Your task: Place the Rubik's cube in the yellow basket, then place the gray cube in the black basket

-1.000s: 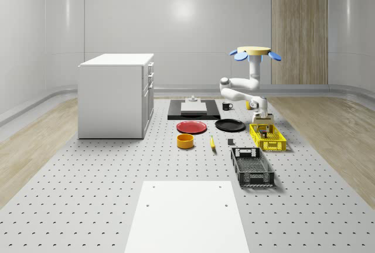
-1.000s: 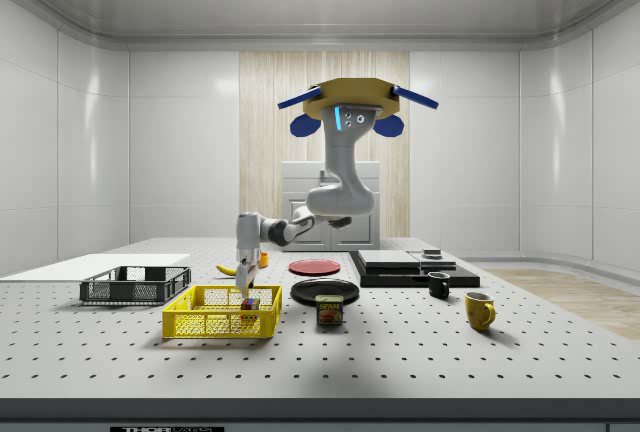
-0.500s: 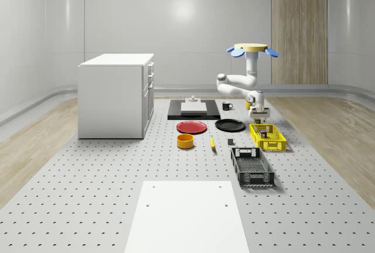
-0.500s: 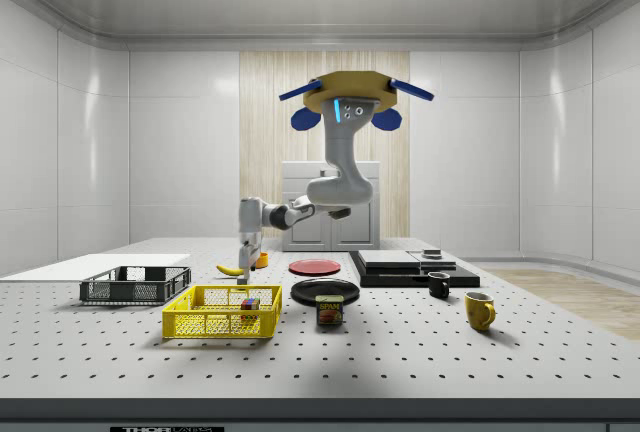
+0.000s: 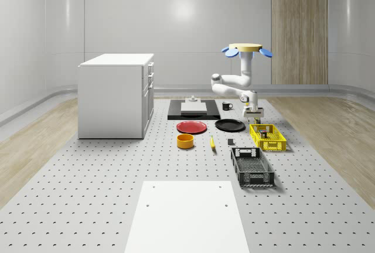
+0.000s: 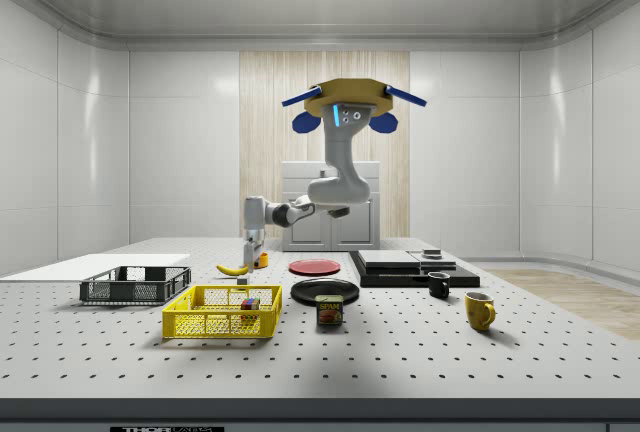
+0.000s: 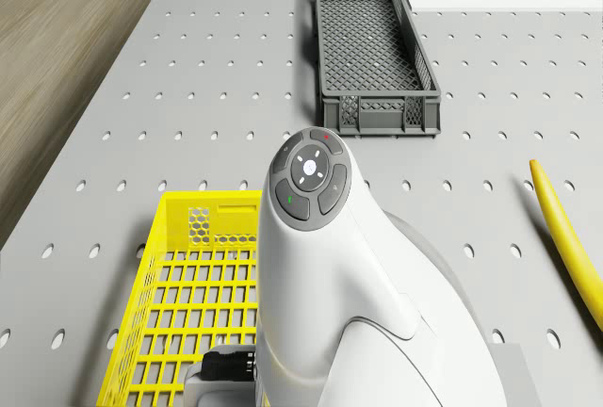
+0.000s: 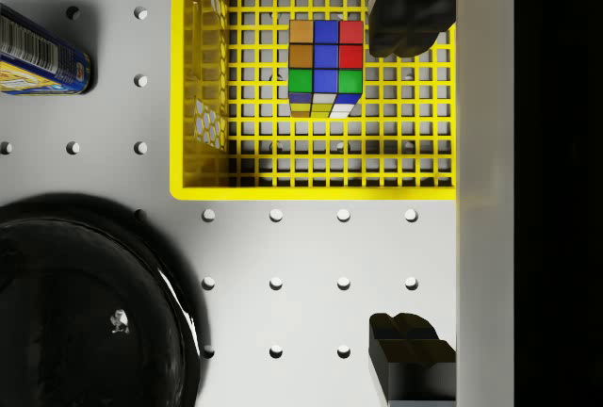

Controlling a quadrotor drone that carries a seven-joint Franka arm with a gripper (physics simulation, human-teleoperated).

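The perforated table takes up the lower half of the whole-scene view. The drone hovers right of centre in the upper part of that frame, above the table's far end, and its arm bends down toward the baskets. The black basket sits lower right of centre and holds nothing that can be made out; the yellow basket sits just above it in the frame, the two near each other but not touching.

The gripper hangs in the air at the yellow basket's far left corner, clear of its rim; in the side view it shows left of centre, above that basket. The wrist view shows the fingers spread wide with nothing between them.

The Rubik's cube rests on the yellow basket's mesh floor, so the first half of the task looks done. A small dark block (most likely the gray cube, though too small to be sure) lies on the table to the left of the yellow basket in the whole-scene view, not in any basket.

The step in hand appears to be the change-over to the second object. The next move probably calls for carrying the spread fingers across to that block, lowering them around it and closing, then lifting it over the black basket's wall.
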